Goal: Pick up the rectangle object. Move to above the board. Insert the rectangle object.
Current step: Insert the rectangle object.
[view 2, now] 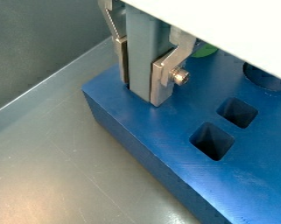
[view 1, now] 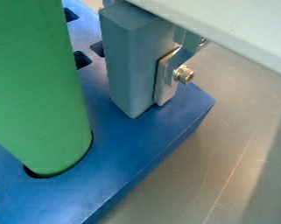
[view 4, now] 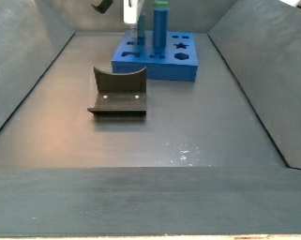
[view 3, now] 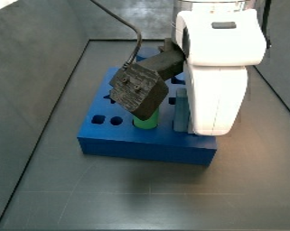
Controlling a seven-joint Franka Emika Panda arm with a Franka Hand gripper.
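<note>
Inserting the rectangle object (view 1: 133,66) into the board (view 1: 166,131), by judgement the last step of the task. Gripper (view 2: 140,66) clenched on the light-blue bar, with silver fingers (view 2: 166,74) pressed on two opposite flat faces, seen in both wrist views. Bar upright, lower end at the board's top near one corner, apparently already entering a hole there; how deep, cannot tell, because the bar itself hides the hole's edge. Green cylinder (view 1: 38,87) standing in its own round hole just beside the gripper, close but not touching the bar. Two square holes (view 2: 215,140) open on the far side of the fingers, well clear. Fixture (view 4: 119,94) apart from the board on the floor, not involved. Next move, as judged: pushing straight down with the bar kept vertical, then opening the jaws and rising without brushing the green cylinder.
</note>
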